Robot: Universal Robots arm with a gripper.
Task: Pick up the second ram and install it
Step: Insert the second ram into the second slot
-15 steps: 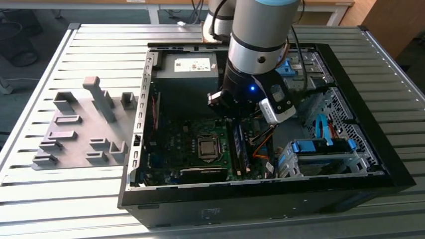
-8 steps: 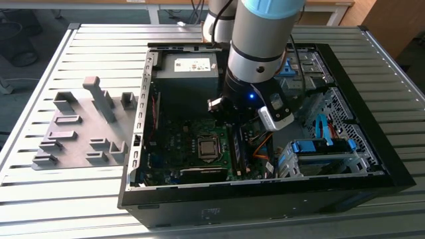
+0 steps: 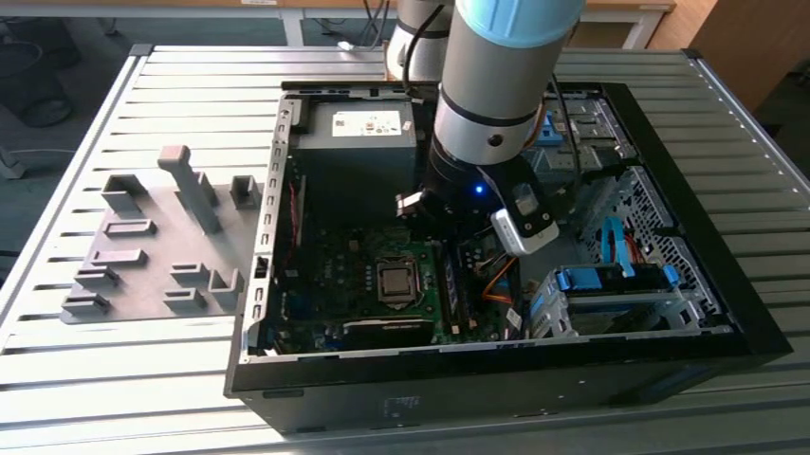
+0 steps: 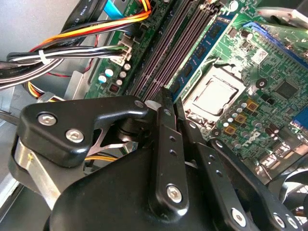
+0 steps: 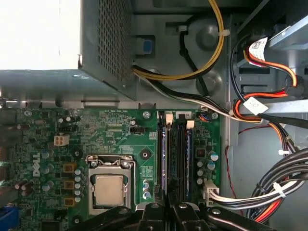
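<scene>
A: Start big. What's the scene?

B: An open computer case (image 3: pixel 506 351) on a slatted table (image 3: pixel 152 379), with the grey fixture tray (image 3: pixel 139 275) beside it. The arm is down inside, over the motherboard (image 5: pixel 120 144).

A: And the gripper?

B: The gripper (image 5: pixel 166 209) has its fingers drawn close together right at the memory slots (image 5: pixel 175 159), beside the processor socket (image 5: pixel 109 185).

A: The second ram?

B: A blue-edged stick (image 4: pixel 202 48) sits in a slot; whether it's the second, I can't tell. I judge this the seating step, calling for a straight, even press.
</scene>
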